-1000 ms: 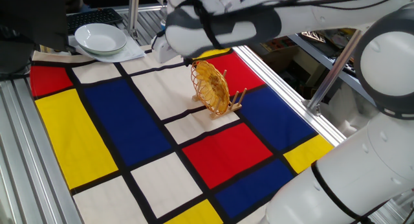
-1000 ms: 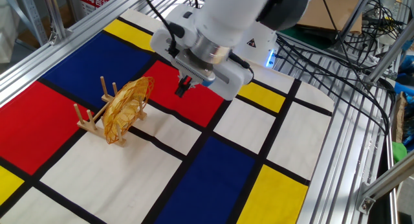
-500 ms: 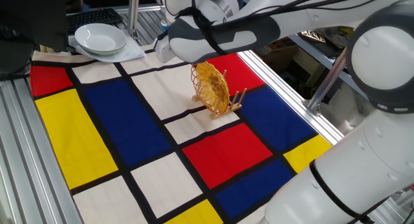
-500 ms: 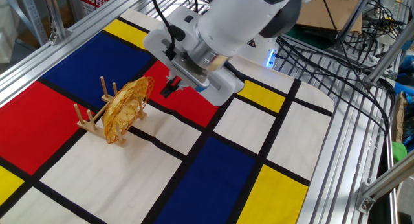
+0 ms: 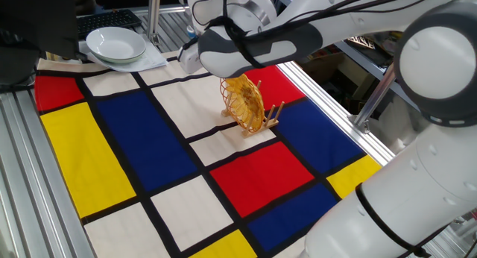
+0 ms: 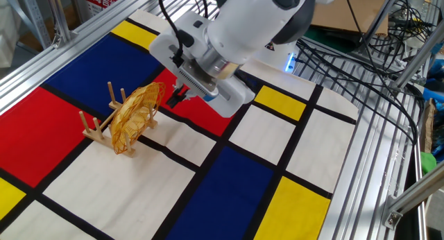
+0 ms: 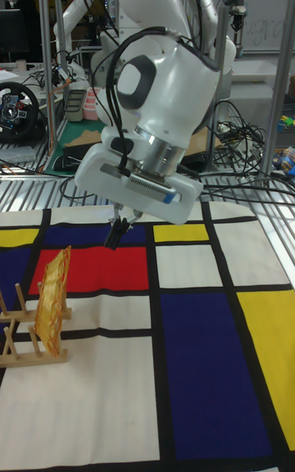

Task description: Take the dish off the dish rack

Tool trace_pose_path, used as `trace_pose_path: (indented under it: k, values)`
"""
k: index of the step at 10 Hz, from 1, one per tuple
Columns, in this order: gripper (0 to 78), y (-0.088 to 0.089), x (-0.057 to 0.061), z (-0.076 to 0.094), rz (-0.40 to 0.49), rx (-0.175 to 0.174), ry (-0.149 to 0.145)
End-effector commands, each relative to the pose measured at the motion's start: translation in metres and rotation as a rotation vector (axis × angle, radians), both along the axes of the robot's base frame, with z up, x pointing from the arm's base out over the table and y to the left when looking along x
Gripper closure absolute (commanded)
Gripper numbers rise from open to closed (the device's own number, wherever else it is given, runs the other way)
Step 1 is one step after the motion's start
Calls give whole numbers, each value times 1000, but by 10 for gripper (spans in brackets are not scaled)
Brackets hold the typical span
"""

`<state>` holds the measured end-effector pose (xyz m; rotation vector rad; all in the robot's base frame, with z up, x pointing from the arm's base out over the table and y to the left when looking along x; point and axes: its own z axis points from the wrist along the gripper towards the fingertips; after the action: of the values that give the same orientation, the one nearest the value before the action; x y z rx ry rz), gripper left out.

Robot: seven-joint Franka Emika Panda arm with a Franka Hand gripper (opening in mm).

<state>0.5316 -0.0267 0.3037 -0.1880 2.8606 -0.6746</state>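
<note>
Approach matters: I bring my closed, empty gripper [image 6: 177, 98] over the round golden woven dish's [image 6: 135, 117] rim just below, clear of the light wooden peg rack [image 6: 97, 127].

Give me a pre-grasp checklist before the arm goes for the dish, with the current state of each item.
1. Dish standing on edge in the dish rack: ok.
2. Gripper clear of the dish, not touching: ok.
3. Jaws open wide enough for the rim: not ok, they are shut.
4. Gripper lined up over the dish's top edge: not ok, it hangs off to one side.
5. White bowls away from the path: ok.
</note>
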Motion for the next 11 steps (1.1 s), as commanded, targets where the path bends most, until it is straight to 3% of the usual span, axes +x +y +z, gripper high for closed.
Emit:
trace_pose_path:
  k: [1, 4, 6, 9, 11]
  values:
    - [776, -6, 8, -4, -25, -9, -22]
    - [776, -11, 12, -6, -57, -47, -34]
    - [776, -11, 12, -6, -65, -45, -42]
    - [776, -11, 11, -6, -67, -42, -24]
    - [776, -11, 11, -6, -79, -12, -19]
